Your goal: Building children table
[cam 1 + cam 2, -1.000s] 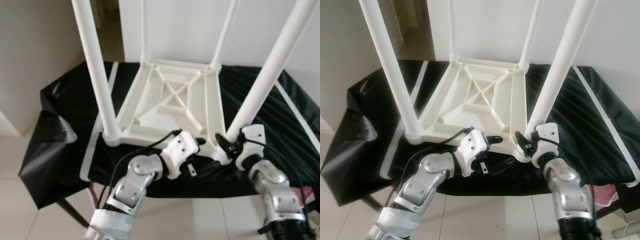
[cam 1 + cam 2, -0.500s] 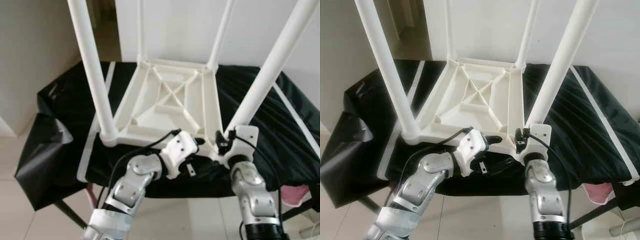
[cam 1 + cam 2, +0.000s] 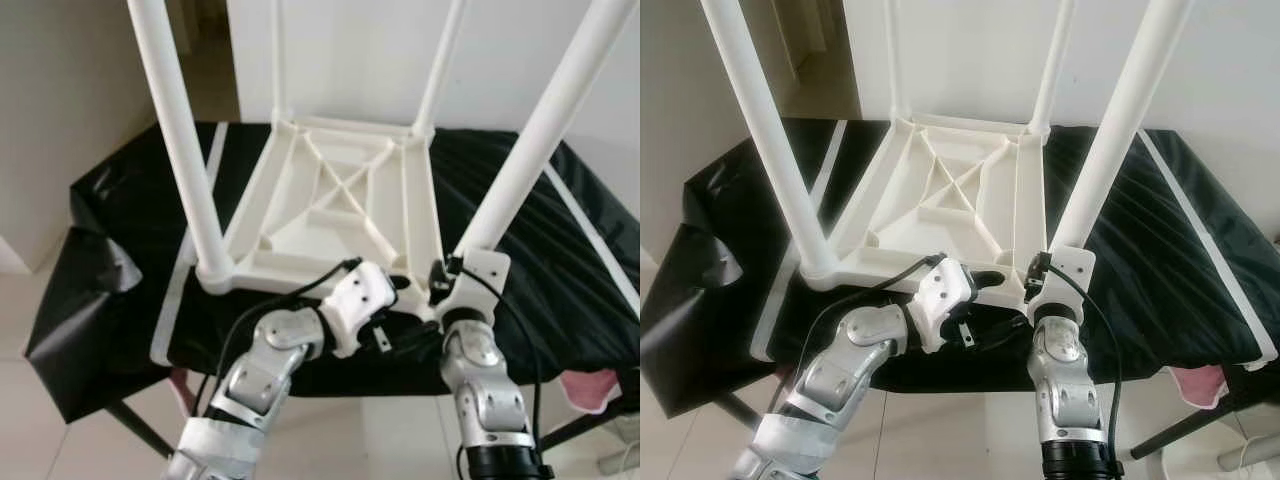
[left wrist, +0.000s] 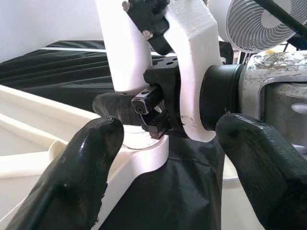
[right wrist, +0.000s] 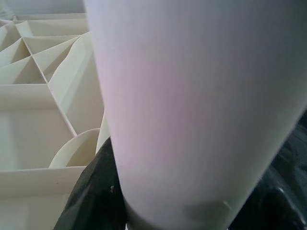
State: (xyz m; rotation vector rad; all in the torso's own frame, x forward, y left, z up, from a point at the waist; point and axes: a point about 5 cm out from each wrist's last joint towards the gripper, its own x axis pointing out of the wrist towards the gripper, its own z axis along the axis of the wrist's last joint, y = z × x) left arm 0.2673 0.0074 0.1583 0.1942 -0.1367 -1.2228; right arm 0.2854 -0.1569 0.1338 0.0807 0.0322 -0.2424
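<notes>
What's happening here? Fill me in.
The robot is putting together a white plastic children's table, which lies upside down on a black-covered surface with four legs pointing up. The right gripper is clamped around the base of the near right leg, at its corner socket. The left gripper hovers open at the table's near edge, beside that same corner.

Upturned white table [image 3: 340,205] on black-draped stand [image 3: 140,230]
</notes>
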